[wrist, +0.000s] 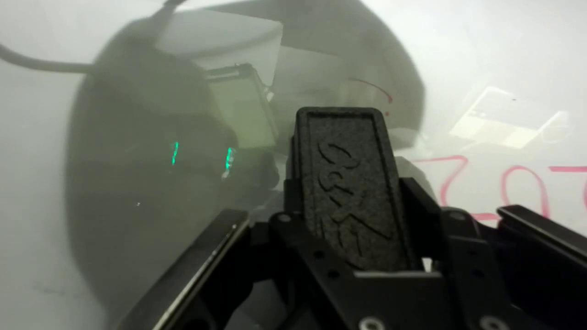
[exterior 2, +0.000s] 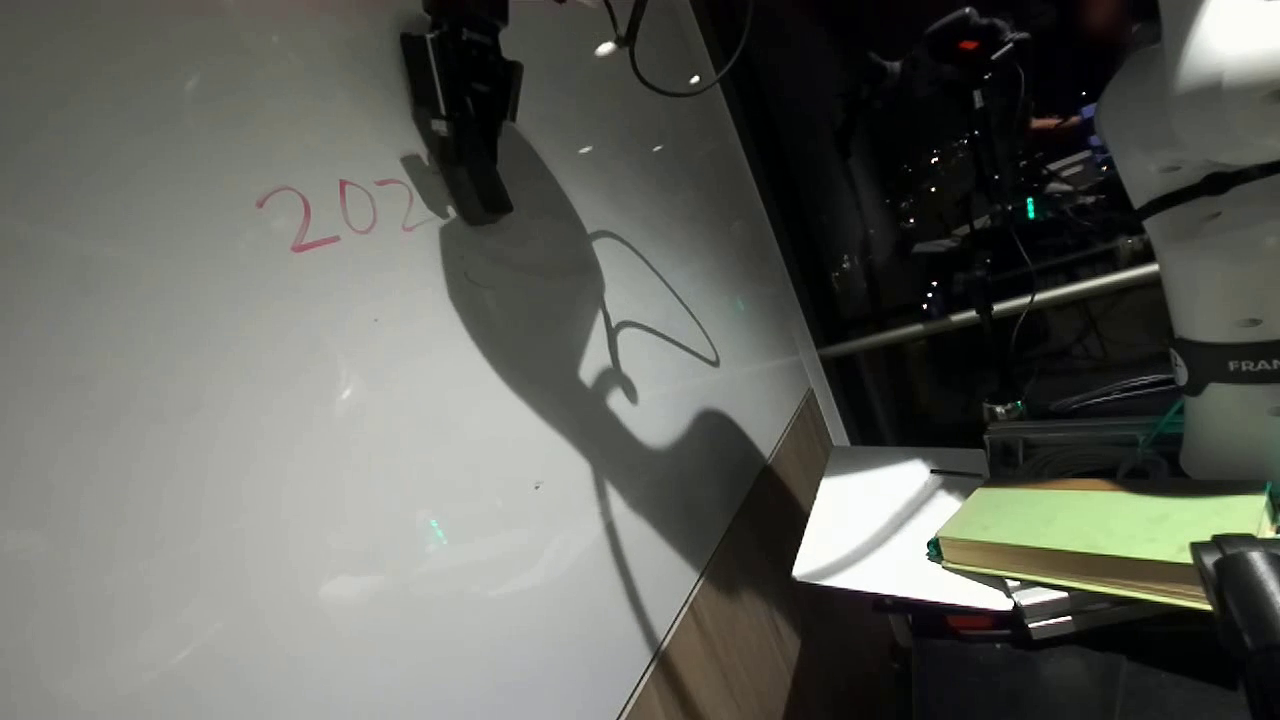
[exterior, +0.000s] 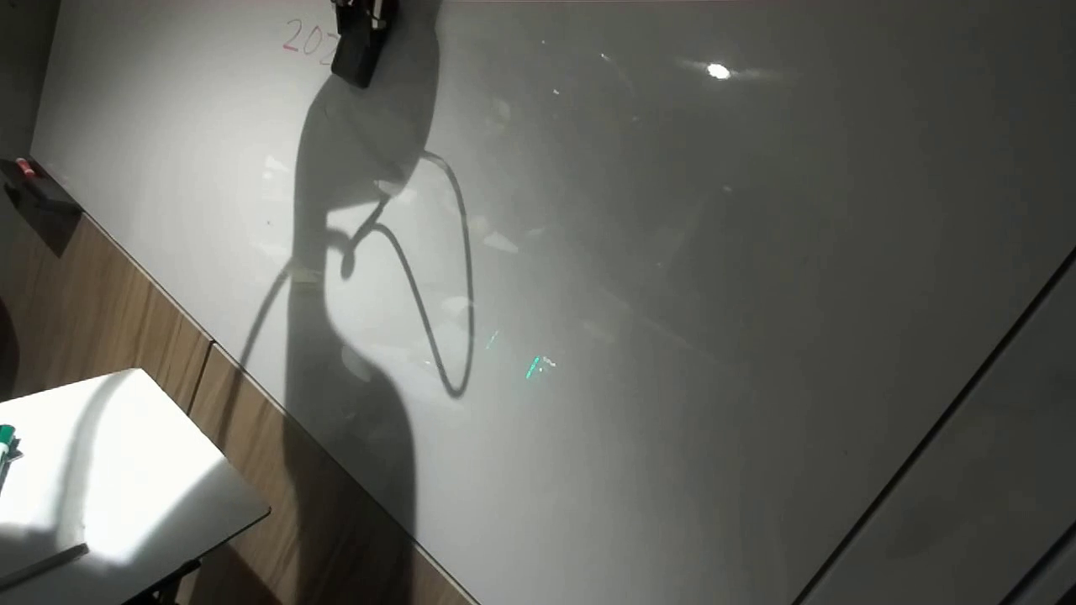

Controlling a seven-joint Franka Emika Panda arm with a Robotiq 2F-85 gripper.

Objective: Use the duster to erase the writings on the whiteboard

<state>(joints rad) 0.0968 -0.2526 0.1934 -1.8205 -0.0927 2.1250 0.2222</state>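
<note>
The whiteboard (exterior: 630, 252) is a large glossy grey-white panel, also in an exterior view (exterior 2: 200, 400) and the wrist view (wrist: 486, 55). Red writing "202" (exterior 2: 340, 210) shows on it, also in the wrist view (wrist: 523, 192) and an exterior view (exterior: 307, 38). A thin red curved stroke (wrist: 373, 87) lies beyond the duster's tip. The duster (wrist: 348, 183) is a dark grey block with engraved lettering, seen in both exterior views (exterior: 360, 55) (exterior 2: 478, 190). My gripper (wrist: 353, 206) is shut on it, just right of the last digit in both exterior views. Contact with the board cannot be told.
A wood-brown strip (exterior: 109, 286) runs along the board's lower edge. A white tabletop (exterior: 168, 470) stands beside it, with a green-capped marker (exterior: 7, 441). A light green book-like block (exterior 2: 1100, 525) lies there. A dark holder with a red item (exterior: 46, 189) sits at the board's corner.
</note>
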